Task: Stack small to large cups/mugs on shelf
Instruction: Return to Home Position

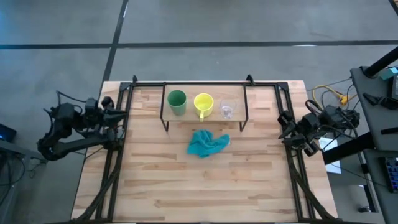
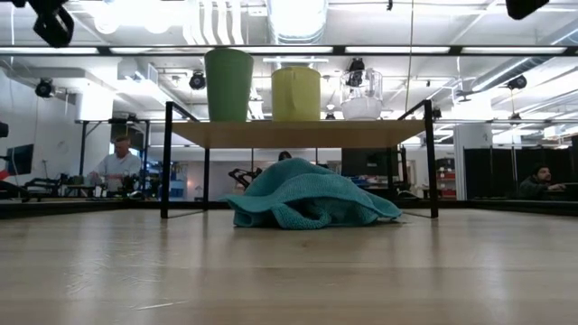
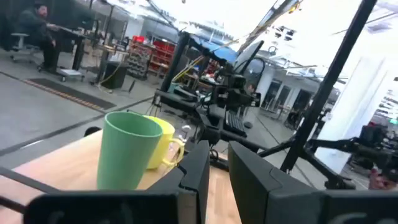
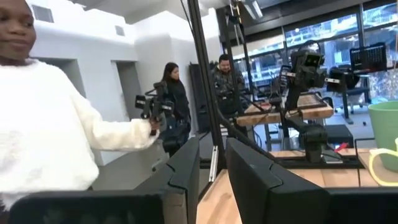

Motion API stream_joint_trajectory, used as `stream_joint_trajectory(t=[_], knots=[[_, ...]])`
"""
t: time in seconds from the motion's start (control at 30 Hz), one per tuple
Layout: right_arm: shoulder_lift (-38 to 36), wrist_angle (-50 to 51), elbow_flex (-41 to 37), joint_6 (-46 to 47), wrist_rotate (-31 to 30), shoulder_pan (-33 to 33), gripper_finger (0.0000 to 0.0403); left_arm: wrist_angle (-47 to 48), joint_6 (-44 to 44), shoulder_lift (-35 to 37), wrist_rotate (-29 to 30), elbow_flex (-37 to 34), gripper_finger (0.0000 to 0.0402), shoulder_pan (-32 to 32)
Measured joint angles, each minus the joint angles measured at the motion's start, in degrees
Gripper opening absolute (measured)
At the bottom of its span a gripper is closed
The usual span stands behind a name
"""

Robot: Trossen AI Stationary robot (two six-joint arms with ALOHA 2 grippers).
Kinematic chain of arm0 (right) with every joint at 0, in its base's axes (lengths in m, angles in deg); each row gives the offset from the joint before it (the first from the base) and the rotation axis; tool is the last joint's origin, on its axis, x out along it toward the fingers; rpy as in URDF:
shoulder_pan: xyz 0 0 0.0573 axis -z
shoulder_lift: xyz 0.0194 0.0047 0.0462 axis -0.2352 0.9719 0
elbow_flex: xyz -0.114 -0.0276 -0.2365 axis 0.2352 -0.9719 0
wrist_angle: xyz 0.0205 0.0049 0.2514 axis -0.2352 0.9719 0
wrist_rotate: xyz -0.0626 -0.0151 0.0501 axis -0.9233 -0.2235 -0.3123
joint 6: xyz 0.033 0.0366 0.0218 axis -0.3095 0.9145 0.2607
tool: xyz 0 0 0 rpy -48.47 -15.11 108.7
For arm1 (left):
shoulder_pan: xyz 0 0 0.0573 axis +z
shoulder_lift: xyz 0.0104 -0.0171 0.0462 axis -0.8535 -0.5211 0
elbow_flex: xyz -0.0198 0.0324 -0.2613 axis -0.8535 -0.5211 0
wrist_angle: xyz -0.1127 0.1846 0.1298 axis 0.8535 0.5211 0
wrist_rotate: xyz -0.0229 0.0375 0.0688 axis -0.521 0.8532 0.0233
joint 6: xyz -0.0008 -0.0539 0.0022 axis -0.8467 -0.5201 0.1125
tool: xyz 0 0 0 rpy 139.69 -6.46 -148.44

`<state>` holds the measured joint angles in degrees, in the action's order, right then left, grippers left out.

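Three vessels stand upright in a row on the low wooden shelf (image 1: 189,117) at the table's far middle. They are the green cup (image 1: 177,101) at the left, the yellow mug (image 1: 203,104) in the middle and the small clear glass cup (image 1: 227,111) at the right. The low view shows them on the plank (image 2: 298,134): green cup (image 2: 228,85), yellow mug (image 2: 296,93), glass cup (image 2: 361,95). My left gripper (image 1: 124,114) waits at the table's left edge, shut and empty (image 3: 217,149). My right gripper (image 1: 283,124) waits at the right edge, shut and empty (image 4: 213,146).
A crumpled teal cloth (image 1: 208,144) lies on the tabletop just in front of the shelf. Black frame rails (image 1: 186,83) run along the table's far, left and right sides. People stand in the room beyond, one in a white sleeve (image 4: 56,124) near the right arm.
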<state>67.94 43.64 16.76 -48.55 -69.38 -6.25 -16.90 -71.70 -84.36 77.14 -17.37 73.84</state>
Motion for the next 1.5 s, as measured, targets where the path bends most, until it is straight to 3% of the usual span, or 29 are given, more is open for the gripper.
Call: stream_joint_trajectory(t=[0.2,0.57,1.13,1.5], knots=[[-4.41,0.02,-3.36,0.08,-0.22,0.00,0.0075,-4.03,-0.03,-1.11,-0.01,-1.89,0.0046,-0.04],[-4.35,-5.16,-9.70,2.73,-0.24,0.00,0.0075,-11.42,-2.85,0.40,0.07,-10.35,0.0046,0.00],[-4.33,-11.96,-17.03,2.60,-0.20,0.00,0.0075,-36.91,-6.93,0.46,-2.13,-30.14,0.0046,-0.02],[-4.33,-12.19,-19.93,1.60,-1.43,0.00,0.0075,-39.78,-7.59,0.40,-2.58,-33.96,0.0046,0.00]])
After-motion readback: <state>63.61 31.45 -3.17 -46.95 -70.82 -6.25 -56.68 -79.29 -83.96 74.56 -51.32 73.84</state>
